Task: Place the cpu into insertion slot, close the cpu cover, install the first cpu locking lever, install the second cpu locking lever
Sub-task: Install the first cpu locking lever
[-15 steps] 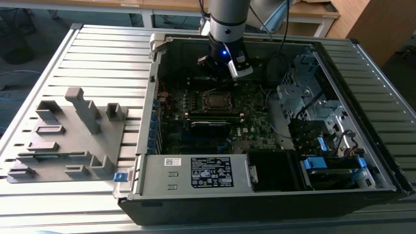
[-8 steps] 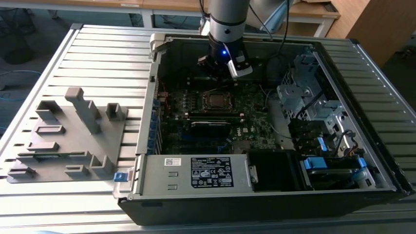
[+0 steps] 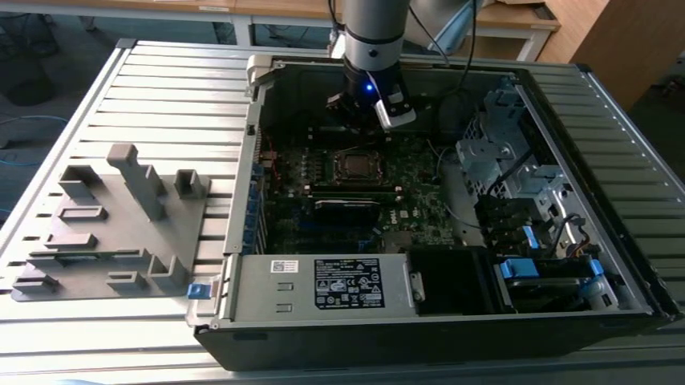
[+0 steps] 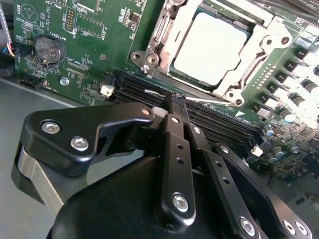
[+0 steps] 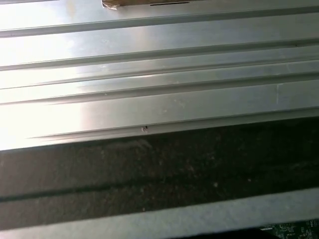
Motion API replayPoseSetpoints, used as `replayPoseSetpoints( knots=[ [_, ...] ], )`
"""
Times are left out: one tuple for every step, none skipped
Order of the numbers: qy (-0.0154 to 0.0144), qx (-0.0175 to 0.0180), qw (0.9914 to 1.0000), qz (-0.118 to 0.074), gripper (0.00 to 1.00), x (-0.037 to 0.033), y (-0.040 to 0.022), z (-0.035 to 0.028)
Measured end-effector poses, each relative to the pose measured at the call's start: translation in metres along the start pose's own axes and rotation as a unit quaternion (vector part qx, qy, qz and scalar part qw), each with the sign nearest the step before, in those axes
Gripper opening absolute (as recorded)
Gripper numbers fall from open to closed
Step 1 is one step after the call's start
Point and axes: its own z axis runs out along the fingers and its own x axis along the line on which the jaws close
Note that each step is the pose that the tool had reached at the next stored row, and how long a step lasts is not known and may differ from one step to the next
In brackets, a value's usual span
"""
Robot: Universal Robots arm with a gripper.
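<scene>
Slatted metal table (image 3: 160, 88), wooden desks behind it.

Exterior view: open computer case (image 3: 428, 329) lies flat on the table, w/ a grey fixture (image 3: 112, 233) of blocks and pegs beside it on the exterior view's left. Green motherboard (image 3: 418, 200) is exposed inside, and a labelled box (image 3: 321, 285) sits at the near end. The arm (image 3: 374, 32) comes down over the far half of the case. The gripper (image 3: 364, 112) hangs just above the board, near the insertion slot (image 3: 338, 164) but not touching it. The slot sits approx mid-board.

Second wrist view: gripper (image 4: 178, 102) seen from behind, black fingers (image 4: 172, 134) brought together at the tips w/ nothing between them. Tips sit over the black memory slots (image 4: 219, 119). Just beyond is the cpu (image 4: 209, 47), pale grey top up, seated in the socket. The cpu cover (image 4: 167, 45) lies flat round its edges as a silver frame. A coin cell (image 4: 49, 50) is off to one side of the board.

First wrist view: ribbed metal table slats (image 5: 159, 64), a dark band (image 5: 159, 169) next to them, and a sliver of green board (image 5: 294, 229) at one corner.
</scene>
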Motion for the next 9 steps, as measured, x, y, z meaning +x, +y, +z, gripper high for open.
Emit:
replayPoseSetpoints(
  knots=[
    [-0.0007, -0.0001, 1.00000, 0.001, 0.11, 0.0000, 0.0000, 0.0005],
    [-0.0011, 0.0000, 1.00000, 0.002, 0.11, 0.0000, -0.0001, 0.0010],
    [-0.0014, 0.0002, 0.99999, 0.004, 0.11, 0.0001, -0.0001, 0.0014],
    [-0.0019, 0.0007, 0.99997, 0.007, 0.11, 0.0002, -0.0001, 0.0017],
    [-0.0024, 0.0012, 0.99993, 0.011, 0.11, 0.0002, 0.0000, 0.0019],
    [-0.0027, 0.0014, 0.99990, 0.014, 0.11, 0.0002, 0.0001, 0.0021],
    [-0.0030, 0.0017, 0.99986, 0.017, 0.11, 0.0002, 0.0001, 0.0022],
    [-0.0035, 0.0019, 0.99978, 0.021, 0.11, 0.0002, 0.0001, 0.0025],
    [-0.0043, 0.0022, 0.99963, 0.027, 0.11, 0.0003, 0.0002, 0.0028]
  ],
)
